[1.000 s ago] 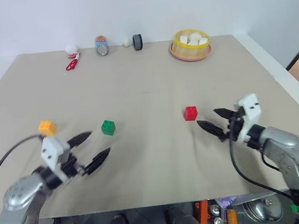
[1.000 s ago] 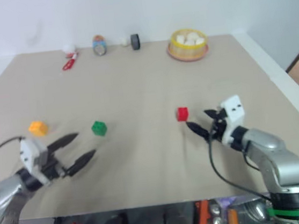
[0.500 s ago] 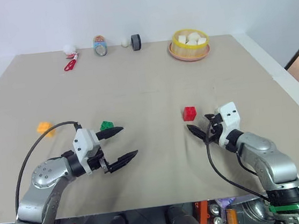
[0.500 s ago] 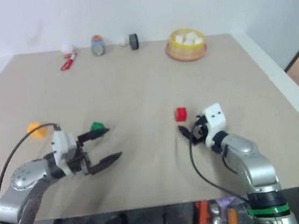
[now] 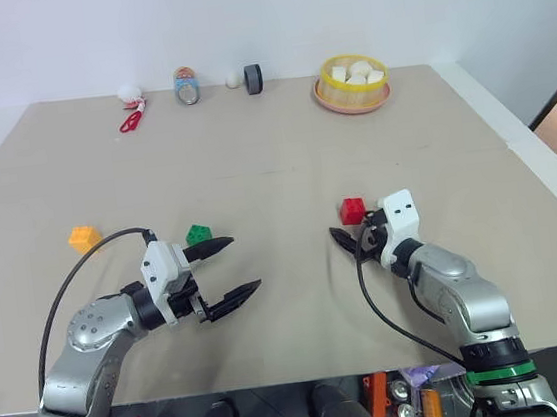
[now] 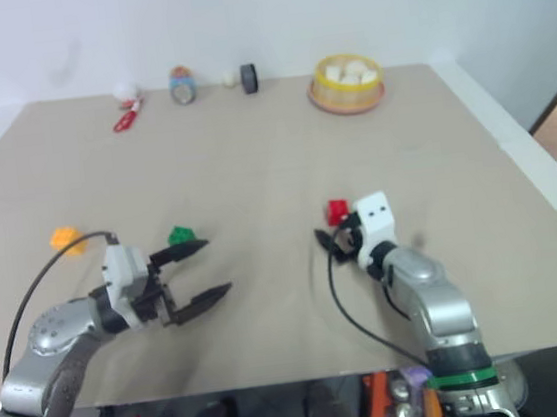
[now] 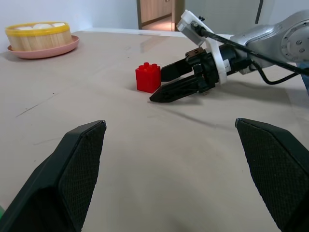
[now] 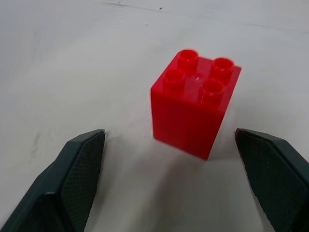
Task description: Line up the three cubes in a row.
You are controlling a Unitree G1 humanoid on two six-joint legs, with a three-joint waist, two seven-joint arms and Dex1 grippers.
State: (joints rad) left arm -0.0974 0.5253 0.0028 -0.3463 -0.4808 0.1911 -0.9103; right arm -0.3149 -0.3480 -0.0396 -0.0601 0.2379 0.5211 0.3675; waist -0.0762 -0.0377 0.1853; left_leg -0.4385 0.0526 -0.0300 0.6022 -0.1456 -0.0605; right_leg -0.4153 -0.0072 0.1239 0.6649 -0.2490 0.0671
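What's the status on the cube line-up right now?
Both claws open, empty. Right claw at red cube, not gripping. Left claw beside green cube; orange-yellow cube apart. Nothing in the way.

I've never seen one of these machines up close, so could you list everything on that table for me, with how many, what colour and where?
red cube: 1, red, studded top, mid-table, just ahead of the right hand
green cube: 1, green, beside the left hand's upper finger
orange-yellow cube: 1, orange-yellow, left part of the table
yellow bowl: 1, yellow on a pink plate, holding white lumps, far right
scissors: 1, red handles, far left
white ball: 1, behind the scissors
can: 1, lying on its side, far edge
black roll: 1, far edge, a small white ball beside it
table: 1, beige
left hand: 1, black fingers, open
right hand: 1, black fingers, open
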